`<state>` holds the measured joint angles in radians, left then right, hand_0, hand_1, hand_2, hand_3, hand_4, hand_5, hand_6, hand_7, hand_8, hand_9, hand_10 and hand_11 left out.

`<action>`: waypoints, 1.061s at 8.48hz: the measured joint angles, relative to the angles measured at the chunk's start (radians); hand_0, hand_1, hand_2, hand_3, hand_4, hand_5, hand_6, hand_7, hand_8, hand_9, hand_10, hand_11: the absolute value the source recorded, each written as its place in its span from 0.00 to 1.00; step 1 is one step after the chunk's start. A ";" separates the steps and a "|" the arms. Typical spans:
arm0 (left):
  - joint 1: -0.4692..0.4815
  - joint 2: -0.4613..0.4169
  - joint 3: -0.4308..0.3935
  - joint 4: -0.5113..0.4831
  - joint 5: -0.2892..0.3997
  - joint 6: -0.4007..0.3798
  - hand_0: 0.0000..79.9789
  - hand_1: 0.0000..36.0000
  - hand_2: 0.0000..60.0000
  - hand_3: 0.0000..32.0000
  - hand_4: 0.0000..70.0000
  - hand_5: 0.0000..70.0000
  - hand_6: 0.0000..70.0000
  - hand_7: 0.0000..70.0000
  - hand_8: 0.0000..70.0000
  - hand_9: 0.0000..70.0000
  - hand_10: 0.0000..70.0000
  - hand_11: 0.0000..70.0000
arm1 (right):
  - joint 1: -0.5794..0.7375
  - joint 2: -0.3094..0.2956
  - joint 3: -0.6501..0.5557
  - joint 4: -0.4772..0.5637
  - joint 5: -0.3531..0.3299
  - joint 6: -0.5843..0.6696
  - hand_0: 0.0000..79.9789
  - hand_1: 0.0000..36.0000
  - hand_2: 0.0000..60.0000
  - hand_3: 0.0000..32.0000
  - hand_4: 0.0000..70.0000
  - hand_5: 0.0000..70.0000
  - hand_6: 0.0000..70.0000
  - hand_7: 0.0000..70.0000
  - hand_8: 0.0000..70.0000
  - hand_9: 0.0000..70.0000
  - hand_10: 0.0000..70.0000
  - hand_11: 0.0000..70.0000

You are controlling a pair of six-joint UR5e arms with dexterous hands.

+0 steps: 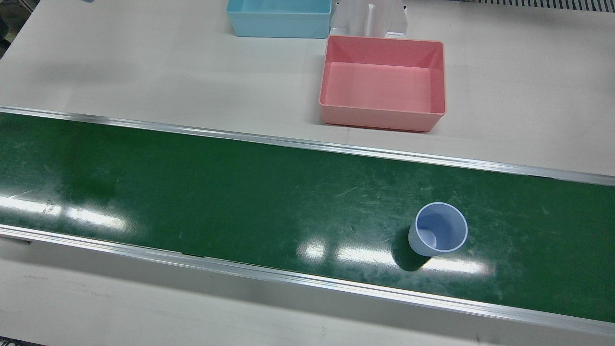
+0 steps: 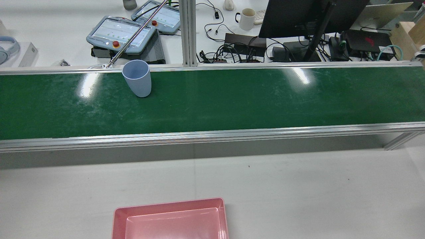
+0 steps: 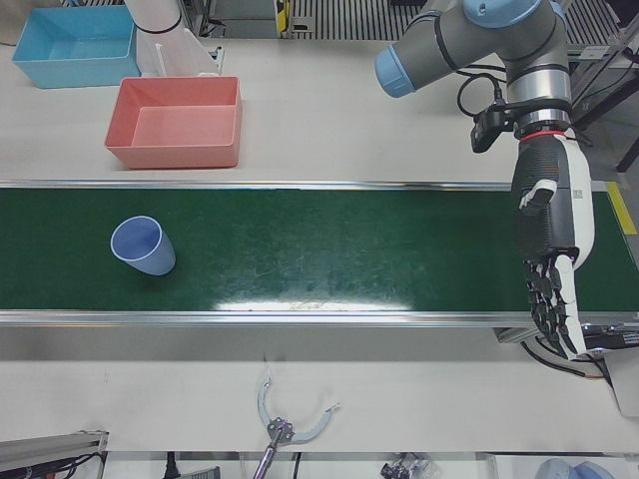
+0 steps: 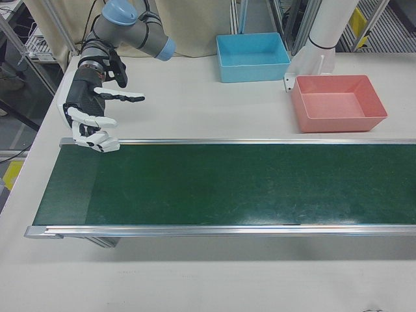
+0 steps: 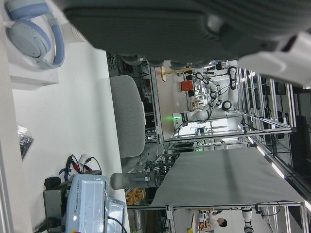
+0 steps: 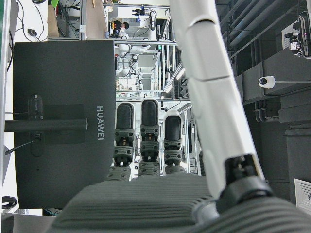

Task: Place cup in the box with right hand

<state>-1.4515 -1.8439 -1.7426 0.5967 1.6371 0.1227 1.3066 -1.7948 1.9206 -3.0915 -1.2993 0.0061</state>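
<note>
The cup (image 1: 438, 228) stands upright on the green belt (image 1: 216, 192), toward the robot's left end, well apart from the pink box (image 1: 383, 81) on the bench (image 1: 144, 72). The right hand (image 4: 91, 117) hovers spread and empty over the opposite end of the belt. The left hand (image 3: 551, 254) hangs open too. The reach seems not yet begun; next the right hand must meet the cup.

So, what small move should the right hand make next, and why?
Probably wait, open, at its end of the green belt. The right hand hovers there holding nothing, fingers spread. The cup stands upright far off on the robot's left half of the belt, out of the right-front view. If the belt carries it over, the hand can lower around it, then go to the pink box.
</note>
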 measured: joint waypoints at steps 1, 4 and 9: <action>0.000 0.000 0.000 0.000 0.000 0.000 0.00 0.00 0.00 0.00 0.00 0.00 0.00 0.00 0.00 0.00 0.00 0.00 | 0.000 0.000 0.000 0.000 0.000 0.000 1.00 0.67 0.00 0.00 0.37 0.20 0.23 0.81 0.43 0.55 0.34 0.52; -0.001 0.000 0.000 0.000 0.000 0.000 0.00 0.00 0.00 0.00 0.00 0.00 0.00 0.00 0.00 0.00 0.00 0.00 | -0.001 0.000 0.000 0.000 0.000 0.000 1.00 0.68 0.00 0.00 0.39 0.20 0.23 0.83 0.44 0.56 0.35 0.53; 0.000 0.000 0.000 0.000 0.000 0.000 0.00 0.00 0.00 0.00 0.00 0.00 0.00 0.00 0.00 0.00 0.00 0.00 | -0.001 0.000 0.000 -0.001 0.000 0.000 1.00 0.68 0.00 0.00 0.40 0.20 0.23 0.84 0.44 0.57 0.35 0.54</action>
<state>-1.4519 -1.8442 -1.7426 0.5967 1.6368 0.1227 1.3054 -1.7948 1.9206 -3.0925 -1.2993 0.0062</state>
